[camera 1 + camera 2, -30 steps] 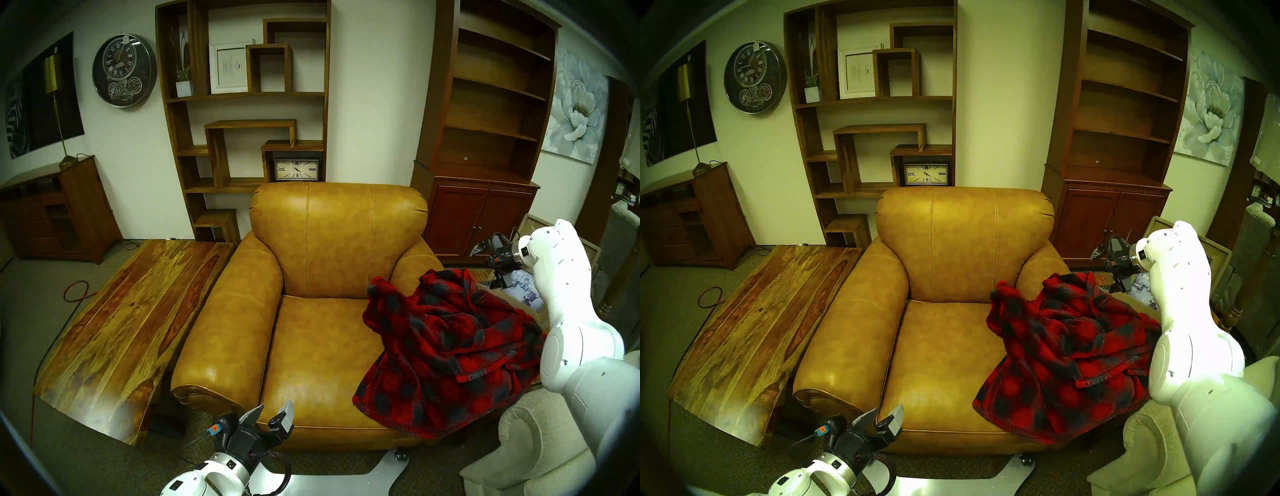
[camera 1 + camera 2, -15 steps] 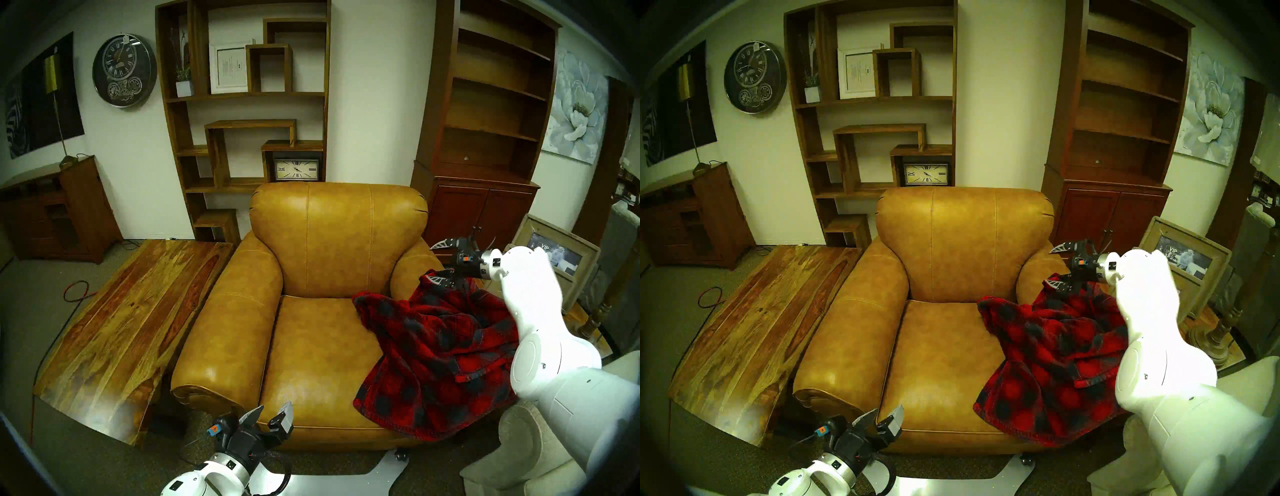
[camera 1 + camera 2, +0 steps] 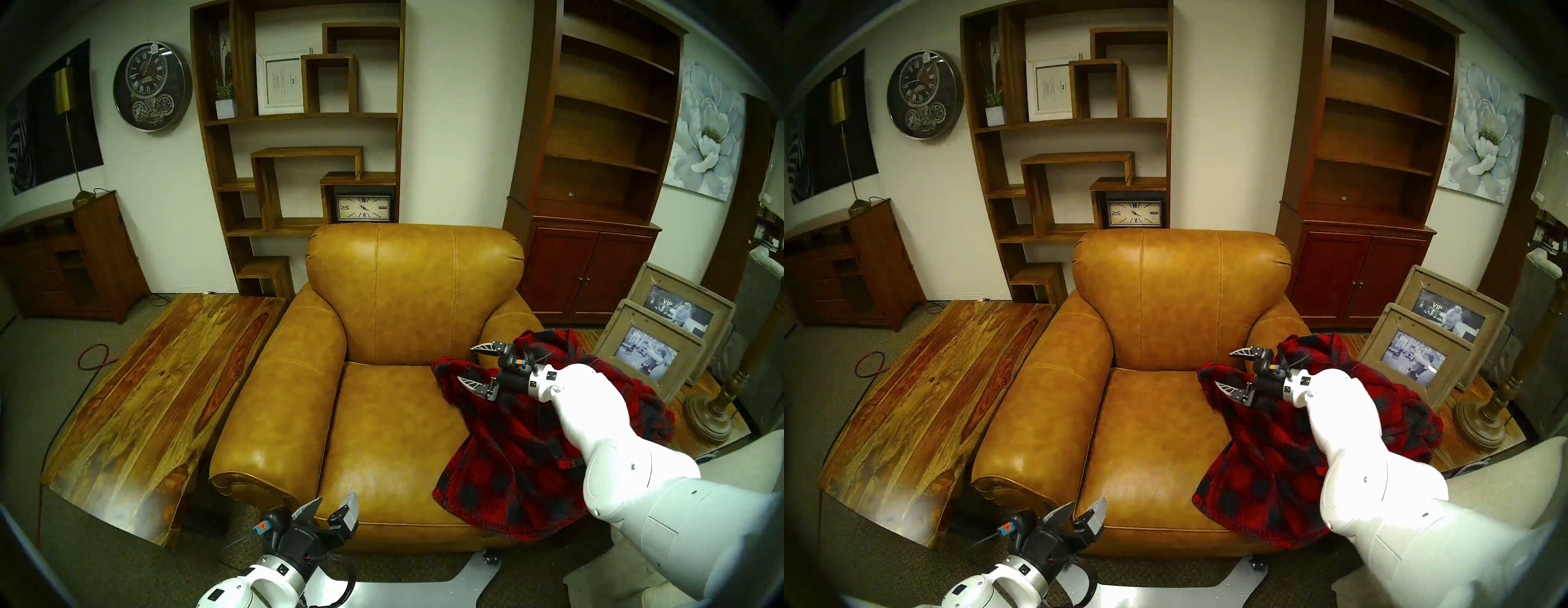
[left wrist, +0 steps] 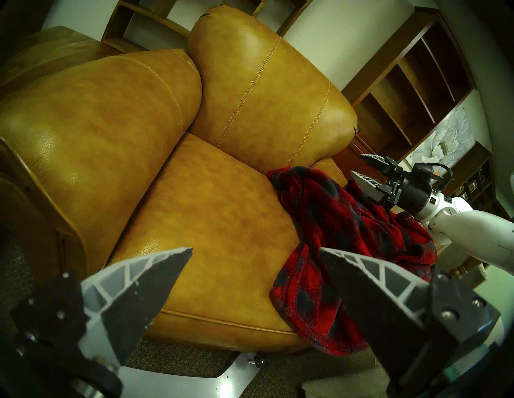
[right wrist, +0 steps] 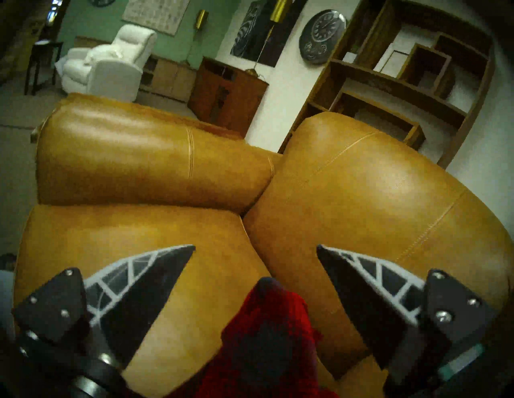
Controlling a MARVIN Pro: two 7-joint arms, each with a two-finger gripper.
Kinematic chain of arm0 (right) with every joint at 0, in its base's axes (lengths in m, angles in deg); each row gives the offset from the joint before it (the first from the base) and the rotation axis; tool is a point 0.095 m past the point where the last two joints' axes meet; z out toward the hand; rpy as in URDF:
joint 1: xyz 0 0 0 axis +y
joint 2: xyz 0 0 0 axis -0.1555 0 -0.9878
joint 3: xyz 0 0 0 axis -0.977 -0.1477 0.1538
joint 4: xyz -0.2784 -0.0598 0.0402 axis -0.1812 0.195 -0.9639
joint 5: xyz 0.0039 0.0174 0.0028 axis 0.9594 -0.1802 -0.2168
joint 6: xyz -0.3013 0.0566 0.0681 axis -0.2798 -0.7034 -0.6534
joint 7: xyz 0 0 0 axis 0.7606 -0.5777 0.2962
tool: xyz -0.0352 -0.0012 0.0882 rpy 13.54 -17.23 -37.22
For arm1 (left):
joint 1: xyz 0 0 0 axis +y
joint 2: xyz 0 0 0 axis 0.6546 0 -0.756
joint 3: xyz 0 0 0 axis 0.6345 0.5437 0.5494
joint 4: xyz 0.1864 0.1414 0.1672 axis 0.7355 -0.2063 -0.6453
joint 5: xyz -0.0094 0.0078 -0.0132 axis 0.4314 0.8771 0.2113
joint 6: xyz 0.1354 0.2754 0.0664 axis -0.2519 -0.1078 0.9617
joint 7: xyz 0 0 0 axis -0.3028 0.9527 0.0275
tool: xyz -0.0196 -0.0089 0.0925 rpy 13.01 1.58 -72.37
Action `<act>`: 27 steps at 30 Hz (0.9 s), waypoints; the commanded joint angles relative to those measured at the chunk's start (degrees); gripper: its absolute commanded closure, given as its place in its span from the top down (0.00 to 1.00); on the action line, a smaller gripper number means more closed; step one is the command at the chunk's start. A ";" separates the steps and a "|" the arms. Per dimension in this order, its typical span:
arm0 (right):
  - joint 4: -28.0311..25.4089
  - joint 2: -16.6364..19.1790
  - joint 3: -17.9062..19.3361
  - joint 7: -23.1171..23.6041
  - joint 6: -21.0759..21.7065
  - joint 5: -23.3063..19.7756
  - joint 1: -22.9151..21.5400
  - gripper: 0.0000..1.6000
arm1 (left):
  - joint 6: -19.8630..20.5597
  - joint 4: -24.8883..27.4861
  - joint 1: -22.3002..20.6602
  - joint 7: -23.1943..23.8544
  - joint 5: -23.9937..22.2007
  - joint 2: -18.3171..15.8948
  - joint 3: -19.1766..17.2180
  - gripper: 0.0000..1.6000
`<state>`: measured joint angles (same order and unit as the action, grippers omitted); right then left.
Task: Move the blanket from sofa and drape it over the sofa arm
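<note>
A furniture showroom: wooden shelving against a pale wall, a slab coffee table at the sofa's left side, two framed photos leaning at its right. There is no tabletop under the work, so places are given by the sofa itself.

The blanket lies bunched over the right sofa arm and the right edge of the seat. One fold trails onto the seat toward the back corner. A hemmed corner hangs off the front edge. Much of the armrest is hidden under it.

The right gripper hovers above the blanket's inner fold, jaws spread, holding nothing. The right wrist view shows red fleece lying between and below the fingers, not pinched. The left gripper sits low at the seat's front edge, jaws spread and empty, well apart from the blanket.

Assessment: the drape is partial and untidy. A good share of the cloth seems to rest on the seat side.

Risks:
- The leather is glossy and the fleece is heaped. A one-sided pull could slide the whole pile off the armrest, either back onto the seat or onto the floor beside the photos.
- A shallow pinch on the loose fold may take only one layer, leaving the bulk behind.
- The right forearm lies close over the heap and could drag it on withdrawal.
</note>
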<state>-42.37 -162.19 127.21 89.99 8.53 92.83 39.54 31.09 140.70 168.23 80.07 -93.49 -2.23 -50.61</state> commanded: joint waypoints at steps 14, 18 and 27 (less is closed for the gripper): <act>3.64 -12.28 14.57 1.37 -3.06 -19.06 -0.26 1.00 | -0.12 0.83 -0.43 0.27 0.08 0.18 0.24 1.00; 4.10 -13.43 17.21 1.90 -2.24 -21.91 0.65 1.00 | -0.12 0.83 -0.47 0.29 0.07 0.17 0.27 1.00; 2.95 -11.78 19.65 2.91 -0.64 -23.80 1.27 1.00 | -0.09 0.60 -0.62 0.25 0.05 0.19 0.30 1.00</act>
<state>-38.16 -173.97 145.19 90.82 6.93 71.53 41.35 31.08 140.59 167.64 80.14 -93.49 -2.15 -50.47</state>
